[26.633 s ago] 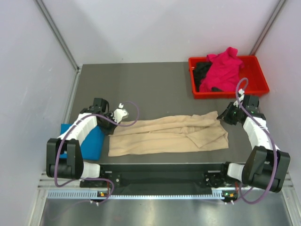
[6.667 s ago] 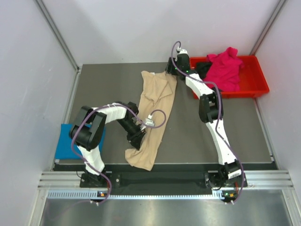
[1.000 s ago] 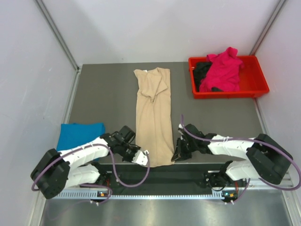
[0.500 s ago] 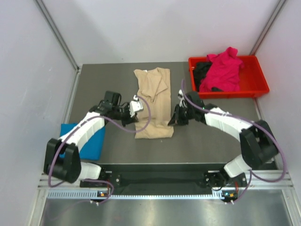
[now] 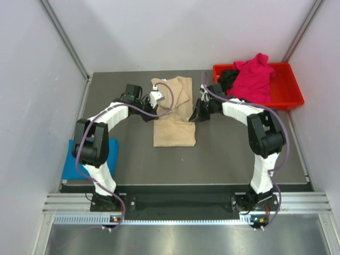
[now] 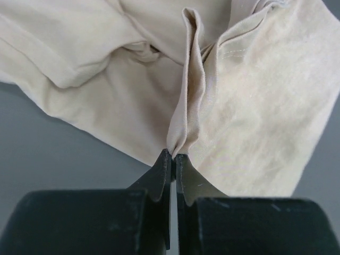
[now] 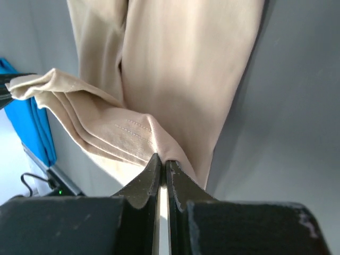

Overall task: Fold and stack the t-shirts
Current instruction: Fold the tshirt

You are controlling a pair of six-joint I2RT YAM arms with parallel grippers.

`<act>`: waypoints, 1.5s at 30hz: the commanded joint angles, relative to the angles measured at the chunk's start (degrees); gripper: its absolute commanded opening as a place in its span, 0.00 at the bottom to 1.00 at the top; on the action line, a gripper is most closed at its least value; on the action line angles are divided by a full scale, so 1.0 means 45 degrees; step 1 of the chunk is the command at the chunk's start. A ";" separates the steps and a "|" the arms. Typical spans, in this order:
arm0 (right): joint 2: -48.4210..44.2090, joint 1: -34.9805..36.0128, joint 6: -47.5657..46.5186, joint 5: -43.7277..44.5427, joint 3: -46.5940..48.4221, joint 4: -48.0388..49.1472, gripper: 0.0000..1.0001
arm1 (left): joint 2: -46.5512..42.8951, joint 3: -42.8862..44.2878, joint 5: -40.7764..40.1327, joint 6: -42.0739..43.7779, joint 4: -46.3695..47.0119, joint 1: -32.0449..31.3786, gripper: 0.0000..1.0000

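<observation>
The beige-tan t-shirt lies folded over in the middle of the table. My left gripper is shut on its left edge, with a pinch of cloth between the jaws. My right gripper is shut on its right edge. The bright blue t-shirt lies folded at the near left, partly hidden by the left arm. The magenta-pink t-shirt and the black t-shirt lie bunched in the red tray.
The red tray stands at the back right, close to my right arm. Grey walls close in the table on the left, back and right. The metal rail with the arm bases runs along the near edge.
Both grippers have carried the near end of the beige-tan t-shirt away from me, over the far part. The shirt now shows about half as long.
</observation>
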 commanded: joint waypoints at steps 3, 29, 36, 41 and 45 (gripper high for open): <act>0.1211 -0.0264 -0.0489 -0.0534 0.2049 -0.0322 0.00 | 0.1092 0.1073 -0.0362 -0.0522 0.0436 0.0197 0.00; -0.2068 0.0964 -0.2266 0.2981 -0.0917 0.0637 0.35 | -0.0913 -0.0585 -0.0662 -0.1666 -0.0257 -0.0721 0.43; -0.3358 0.1238 -0.0160 0.1890 -0.3768 0.0847 0.53 | -0.2576 -0.3417 -0.1475 0.1915 -0.0872 -0.1891 0.71; -0.3104 0.1454 0.0564 0.1791 -0.4882 0.1473 0.54 | -0.3026 -0.4863 -0.2470 0.2601 0.0785 -0.2166 0.96; -0.3065 0.1532 0.1189 0.1498 -0.5391 0.2468 0.53 | -0.3026 -0.5508 -0.2901 0.2816 0.1666 -0.2458 0.94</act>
